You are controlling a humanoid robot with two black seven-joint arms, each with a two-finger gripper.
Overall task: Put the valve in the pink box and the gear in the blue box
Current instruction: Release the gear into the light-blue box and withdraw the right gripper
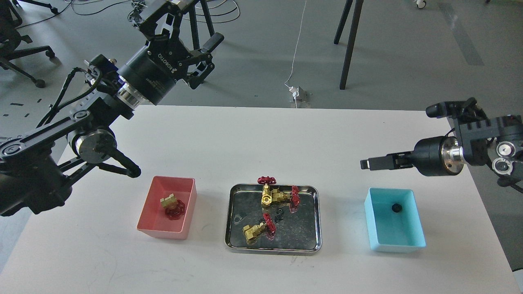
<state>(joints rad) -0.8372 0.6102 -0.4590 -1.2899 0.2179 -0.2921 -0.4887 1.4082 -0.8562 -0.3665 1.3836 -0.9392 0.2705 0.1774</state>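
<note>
1. Left hand (173,18) is raised high past the tabletop's far edge, fingers spread, empty; right hand (367,164) hangs above the blue box (408,241), whether shut I cannot tell.
2. One valve (171,204) lies in the pink box (149,216); one gear (396,208) in the blue box.
3. Risk: valves tangled on the steel tray (312,232) may snag each other.
4. White tabletop (261,143); grey floor, cables, stands.
</note>
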